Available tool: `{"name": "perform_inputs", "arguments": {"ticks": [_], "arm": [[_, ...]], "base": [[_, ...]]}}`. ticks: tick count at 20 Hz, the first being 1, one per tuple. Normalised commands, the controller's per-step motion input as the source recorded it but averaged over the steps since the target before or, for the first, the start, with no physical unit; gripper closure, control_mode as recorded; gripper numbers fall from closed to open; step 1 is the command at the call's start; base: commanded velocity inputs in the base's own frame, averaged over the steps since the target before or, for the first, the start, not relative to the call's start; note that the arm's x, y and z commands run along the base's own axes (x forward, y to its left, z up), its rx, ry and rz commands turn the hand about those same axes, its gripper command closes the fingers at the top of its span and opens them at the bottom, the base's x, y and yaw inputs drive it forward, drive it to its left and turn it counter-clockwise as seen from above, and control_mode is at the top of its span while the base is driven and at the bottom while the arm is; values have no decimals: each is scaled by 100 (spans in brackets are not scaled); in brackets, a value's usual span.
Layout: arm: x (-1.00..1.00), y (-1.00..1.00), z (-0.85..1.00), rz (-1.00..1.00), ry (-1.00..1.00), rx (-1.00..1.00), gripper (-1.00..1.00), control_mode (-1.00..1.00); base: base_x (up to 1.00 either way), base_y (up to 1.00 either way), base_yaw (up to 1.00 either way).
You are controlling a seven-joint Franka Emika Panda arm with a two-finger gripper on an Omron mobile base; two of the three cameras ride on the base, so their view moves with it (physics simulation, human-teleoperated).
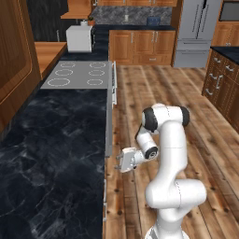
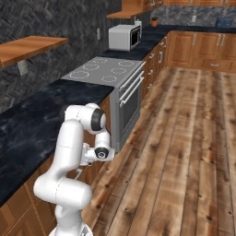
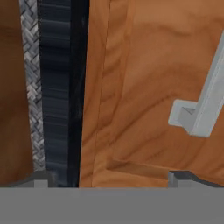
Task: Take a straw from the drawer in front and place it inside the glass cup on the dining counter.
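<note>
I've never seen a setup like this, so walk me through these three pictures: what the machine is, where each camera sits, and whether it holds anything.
It is a white robot arm in a rendered kitchen. Two pictures come from cameras behind it, one on its left, one on its right. Both show a black marble worktop with a stove and a microwave farther along. The third comes from a camera on the hand, close to a wooden drawer front with a silver handle under the worktop edge. The end effector faces that front, open and holding nothing.
</note>
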Motion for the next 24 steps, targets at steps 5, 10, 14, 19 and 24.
{"name": "perform_inputs", "arguments": {"ticks": [5, 10, 14, 19, 24], "arm": [[26, 8, -27, 0, -2, 0, -100, -100], [30, 8, -20, 0, 0, 0, -100, -100], [36, 7, -21, 0, 0, 0, -100, -100], [39, 9, -29, 0, 0, 0, -100, -100], [33, 11, -30, 0, 0, 0, -100, -100]], "base": [[0, 0, 0], [0, 0, 0], [0, 0, 0], [0, 0, 0], [0, 0, 0]]}}
